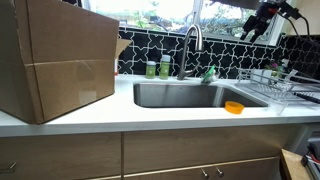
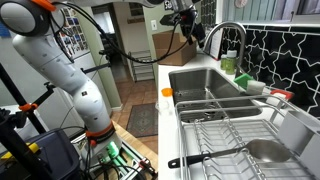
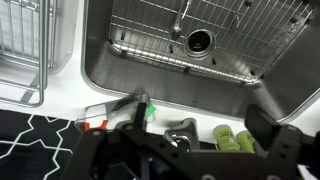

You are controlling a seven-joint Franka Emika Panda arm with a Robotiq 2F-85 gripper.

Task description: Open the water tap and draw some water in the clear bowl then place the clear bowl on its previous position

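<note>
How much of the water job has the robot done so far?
Done: nothing that shows. No water runs from the water tap, and no bowl sits in the sink. In hand: the gripper hangs open and empty, high up and apart from the tap. Left: open the tap, fill the clear bowl, which I cannot make out clearly, and put it back.

Seen from above, the steel sink takes up most of the view. A wire grid lies over its floor, and the round drain shows through it. A dish rack sits to the left on the white table. The gripper is a dark shape low in the picture, its fingers spread wide. Between them stands the base of the water tap, with two green bottles just to its right. Black-and-white tile shows at lower left.
</note>
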